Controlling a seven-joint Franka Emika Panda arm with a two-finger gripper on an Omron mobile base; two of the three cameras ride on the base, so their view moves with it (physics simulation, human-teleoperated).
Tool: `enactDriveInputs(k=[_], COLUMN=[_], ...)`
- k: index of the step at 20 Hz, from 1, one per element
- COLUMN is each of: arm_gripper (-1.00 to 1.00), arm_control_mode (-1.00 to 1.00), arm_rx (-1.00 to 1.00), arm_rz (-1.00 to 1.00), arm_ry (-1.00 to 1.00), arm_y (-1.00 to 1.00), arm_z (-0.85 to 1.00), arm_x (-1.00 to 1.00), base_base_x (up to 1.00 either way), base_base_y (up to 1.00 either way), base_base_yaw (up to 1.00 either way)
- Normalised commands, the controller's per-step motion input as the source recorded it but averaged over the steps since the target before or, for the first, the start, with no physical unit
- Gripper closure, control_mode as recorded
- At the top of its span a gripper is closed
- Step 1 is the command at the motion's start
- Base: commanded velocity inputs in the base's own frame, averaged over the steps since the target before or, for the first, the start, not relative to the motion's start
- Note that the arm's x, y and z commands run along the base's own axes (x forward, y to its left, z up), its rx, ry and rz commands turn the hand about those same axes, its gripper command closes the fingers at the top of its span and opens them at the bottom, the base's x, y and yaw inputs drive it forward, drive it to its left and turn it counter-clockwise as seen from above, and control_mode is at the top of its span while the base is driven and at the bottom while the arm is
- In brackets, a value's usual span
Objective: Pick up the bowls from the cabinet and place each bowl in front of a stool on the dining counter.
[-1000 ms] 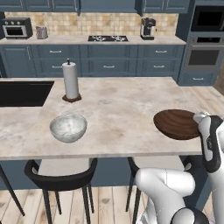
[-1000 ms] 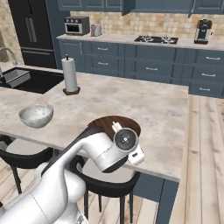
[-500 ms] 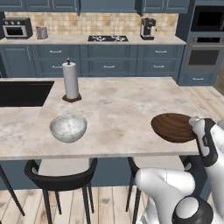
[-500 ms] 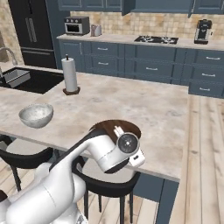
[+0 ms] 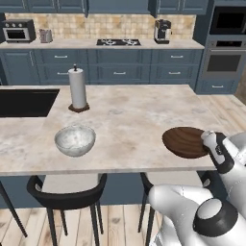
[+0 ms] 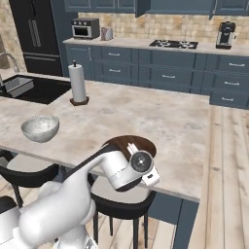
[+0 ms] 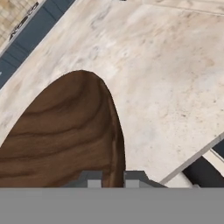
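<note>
My gripper [image 7: 113, 177] is shut on the rim of the dark brown wooden bowl [image 7: 61, 131], which runs down between the two finger tips. This bowl [image 5: 185, 141] sits low at the dining counter's [image 5: 129, 120] front right edge; whether it touches the top I cannot tell. From the right base it shows as a brown bowl [image 6: 121, 143] partly behind my hand. The grey-white marbled bowl [image 5: 74, 140] stands upright near the front edge, above a black stool [image 5: 67, 197]. It appears again as the pale bowl [image 6: 40, 128] at the left.
A paper towel roll [image 5: 78, 89] stands on the counter behind the marbled bowl, and the black sink [image 5: 24, 102] is inset at far left. A second stool [image 6: 121, 206] stands under the edge below the wooden bowl. Drawer units and the gas hob [image 5: 117, 42] line the back wall.
The wooden bowl, held in my gripper, has shifted a little left and toward the counter's front edge. The marbled bowl has not moved.
</note>
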Motion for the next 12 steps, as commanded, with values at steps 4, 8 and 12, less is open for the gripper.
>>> enactDriveInputs(k=[4, 8, 12], arm_gripper=[1.0, 1.0, 1.0], arm_control_mode=[-1.0, -1.0, -1.0], arm_rx=[0.0, 0.0, 0.0], arm_rz=[0.0, 0.0, 0.0], arm_ry=[0.0, 0.0, 0.0], arm_y=[0.0, 0.0, 0.0], arm_z=[-0.22, -0.19, -0.19], arm_x=[0.27, 0.26, 0.23], base_base_x=[0.0, 0.0, 0.0], base_base_y=[0.0, 0.0, 0.0], base_base_yaw=[0.0, 0.0, 0.0])
